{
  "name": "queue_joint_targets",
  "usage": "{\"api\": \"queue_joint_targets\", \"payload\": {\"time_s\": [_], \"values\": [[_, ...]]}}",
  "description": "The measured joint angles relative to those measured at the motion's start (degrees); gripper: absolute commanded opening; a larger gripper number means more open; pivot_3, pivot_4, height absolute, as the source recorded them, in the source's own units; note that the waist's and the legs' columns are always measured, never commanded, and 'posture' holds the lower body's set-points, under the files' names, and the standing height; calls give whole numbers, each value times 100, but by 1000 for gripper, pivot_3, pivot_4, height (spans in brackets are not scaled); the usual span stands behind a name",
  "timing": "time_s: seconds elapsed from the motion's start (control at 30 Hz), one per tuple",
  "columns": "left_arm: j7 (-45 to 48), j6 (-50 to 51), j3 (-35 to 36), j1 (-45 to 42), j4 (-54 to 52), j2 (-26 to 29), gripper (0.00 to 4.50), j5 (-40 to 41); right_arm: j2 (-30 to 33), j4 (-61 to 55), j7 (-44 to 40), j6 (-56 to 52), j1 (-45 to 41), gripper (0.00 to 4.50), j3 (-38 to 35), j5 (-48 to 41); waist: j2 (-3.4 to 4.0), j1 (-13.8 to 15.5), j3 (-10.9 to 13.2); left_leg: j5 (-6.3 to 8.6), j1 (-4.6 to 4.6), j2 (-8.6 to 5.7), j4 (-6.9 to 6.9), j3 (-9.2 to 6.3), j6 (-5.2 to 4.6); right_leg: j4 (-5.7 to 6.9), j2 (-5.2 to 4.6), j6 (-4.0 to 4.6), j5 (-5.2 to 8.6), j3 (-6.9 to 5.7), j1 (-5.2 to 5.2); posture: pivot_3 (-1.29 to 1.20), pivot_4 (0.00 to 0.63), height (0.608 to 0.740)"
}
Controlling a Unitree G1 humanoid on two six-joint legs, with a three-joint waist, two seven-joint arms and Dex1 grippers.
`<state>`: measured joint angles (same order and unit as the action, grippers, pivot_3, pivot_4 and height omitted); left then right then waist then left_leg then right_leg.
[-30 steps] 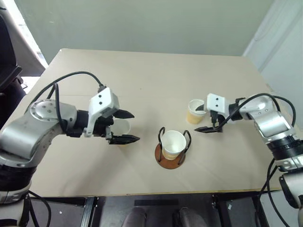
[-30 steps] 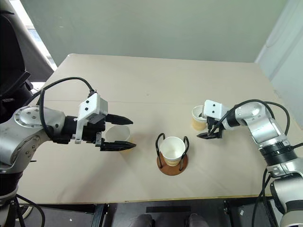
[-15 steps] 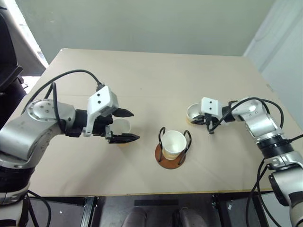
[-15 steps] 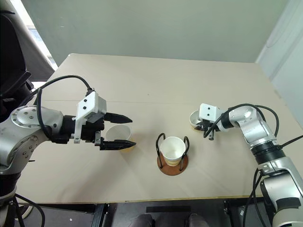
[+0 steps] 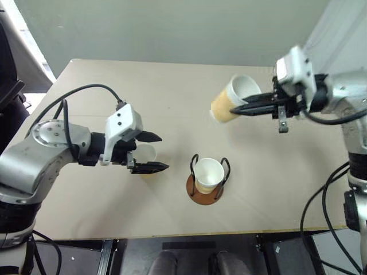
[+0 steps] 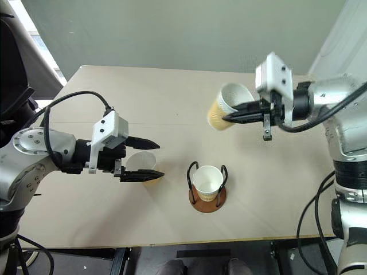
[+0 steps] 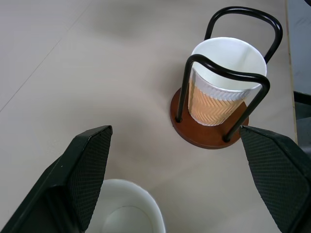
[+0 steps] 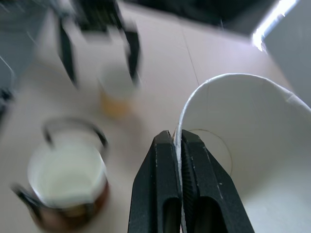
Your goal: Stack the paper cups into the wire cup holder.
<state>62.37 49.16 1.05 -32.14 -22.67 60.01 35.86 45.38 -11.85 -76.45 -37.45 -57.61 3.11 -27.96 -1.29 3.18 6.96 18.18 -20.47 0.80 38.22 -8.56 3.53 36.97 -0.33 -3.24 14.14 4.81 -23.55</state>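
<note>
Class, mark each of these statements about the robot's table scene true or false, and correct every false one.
1. The right end effector is shut on the rim of a paper cup held in the air. True.
2. The wire cup holder is empty. False: one cup already stands inside it.
3. The left end effector is open, its fingers on either side of a cup standing on the table. True.
4. The lifted cup hangs upright, mouth up. False: it is tilted well over, mouth turned sideways.
5. The holder's base is reddish-brown. True.
</note>
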Motion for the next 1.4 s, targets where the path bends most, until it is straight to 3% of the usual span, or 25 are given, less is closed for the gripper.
{"api": "queue_joint_targets", "payload": {"time_s": [0.3,1.07,1.2,1.4], "values": [[2,-35,-157,-55,29,-72,4500,-7,-89,-1320,-12,-416,515,52,863,-352,0,-7,0,0,0,0,6,-24,0,4,-2,0,0,-2,3,0,150,740],[-24,-35,-152,-1,12,-50,4500,-1,487,-1285,-432,242,914,52,1351,248,-1,-9,-1,1,1,2,5,-27,-2,5,-2,-1,0,-2,3,0,150,740],[-25,-34,-102,0,13,-38,4500,7,477,-1165,-431,298,913,971,1392,353,-1,-9,-1,1,0,2,5,-28,-2,5,-2,-1,0,-2,3,0,150,740],[148,-26,446,2,85,33,4500,304,473,-1122,-433,341,913,3110,1395,430,-1,-8,-1,1,0,2,5,-25,-2,5,0,-1,0,-2,3,0,150,740]]}}
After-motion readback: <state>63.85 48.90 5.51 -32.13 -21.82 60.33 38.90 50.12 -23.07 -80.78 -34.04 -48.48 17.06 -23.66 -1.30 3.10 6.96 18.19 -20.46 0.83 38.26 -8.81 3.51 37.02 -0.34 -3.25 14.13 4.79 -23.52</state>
